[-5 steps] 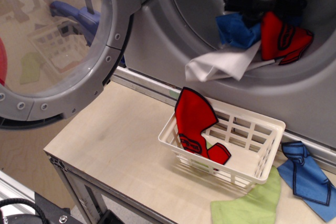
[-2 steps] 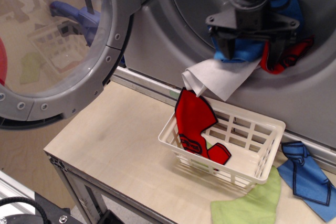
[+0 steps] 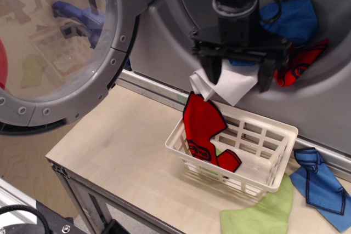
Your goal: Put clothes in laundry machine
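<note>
Gripper: the black gripper (image 3: 239,75) hangs at the top middle of the frame, in front of the drum mouth. Its jaws are spread wide and hold nothing.
Laundry machine: the big grey laundry machine (image 3: 164,31) fills the top of the frame, and its round door (image 3: 55,47) stands open at the upper left.
Clothes inside: a blue cloth (image 3: 293,20) and a red cloth (image 3: 299,64) lie in the drum at the upper right. The white cloth (image 3: 227,83) droops over the drum lip, just under the gripper.
Clothes outside: a red piece (image 3: 203,127) leans in the white basket (image 3: 274,152) in the middle. A blue piece (image 3: 321,182) and a green cloth (image 3: 263,212) lie on the table (image 3: 120,152) at the lower right.
Step now: I think the next job is to fetch the red piece from the basket.
How to do it well: come straight down over the top of the white cloth, keep clear of the drum lip, pinch only the cloth, and lift it high before going to the basket.
Watch out: the hanging white cloth could slip out if bumped.
</note>
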Motion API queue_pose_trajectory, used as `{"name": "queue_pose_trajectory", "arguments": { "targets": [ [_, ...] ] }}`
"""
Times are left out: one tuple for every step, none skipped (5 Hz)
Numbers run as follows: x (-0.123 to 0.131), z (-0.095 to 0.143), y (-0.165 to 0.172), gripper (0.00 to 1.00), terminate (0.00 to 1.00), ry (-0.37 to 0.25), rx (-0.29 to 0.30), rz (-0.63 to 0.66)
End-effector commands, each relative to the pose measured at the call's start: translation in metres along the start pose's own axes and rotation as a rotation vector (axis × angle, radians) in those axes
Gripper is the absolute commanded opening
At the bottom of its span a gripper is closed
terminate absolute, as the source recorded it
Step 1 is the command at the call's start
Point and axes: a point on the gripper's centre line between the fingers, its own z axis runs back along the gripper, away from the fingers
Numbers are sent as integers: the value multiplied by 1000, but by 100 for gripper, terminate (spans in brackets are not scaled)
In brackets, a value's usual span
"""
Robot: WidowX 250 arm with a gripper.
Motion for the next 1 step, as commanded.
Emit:
{"name": "queue_pose_trajectory", "arguments": {
  "targets": [
    [6, 26, 5, 100, 100, -50, -15, -3]
  ]
}}
